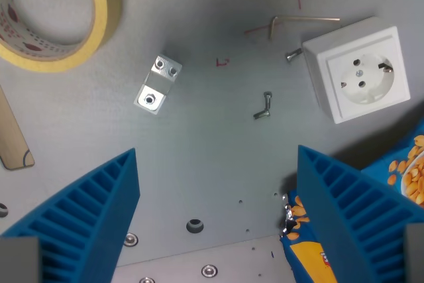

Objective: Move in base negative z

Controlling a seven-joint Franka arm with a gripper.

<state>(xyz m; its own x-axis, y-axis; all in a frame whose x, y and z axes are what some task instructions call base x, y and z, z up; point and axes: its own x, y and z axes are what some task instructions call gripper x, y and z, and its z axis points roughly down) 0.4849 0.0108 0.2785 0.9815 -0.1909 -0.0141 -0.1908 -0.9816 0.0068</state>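
— Looking down from the wrist view, what do you see first?

— Two blue ribbed fingers (pixel 79 220), one at the lower left and one at the lower right. They stand wide apart and nothing is between them, only the bare grey tabletop (pixel 212 164). They do not touch any object.

— Where are the objects on the tabletop?

— At the upper left lies a roll of yellow tape (pixel 99 11), partly cut by the edge of the picture. Right of it, near the middle, is a small metal bracket (pixel 158 85) with screw holes. Further to the wrist view's right lies a small bent screw (pixel 263 107), and above it a thin hex key (pixel 291 23).

— And at the right side?

— A white wall socket (pixel 358 75) sits at the upper right, with a little screw (pixel 292 54) just beside its left corner. Below the socket, partly behind the right finger, is a blue snack bag (pixel 404 170) with pictures of peanuts on it.

— Anything at the left edge?

— Yes, a wooden stick (pixel 13 144) with a rounded end, cut by the frame. Along the bottom, some round metal fasteners (pixel 209 270) are set in the tabletop.
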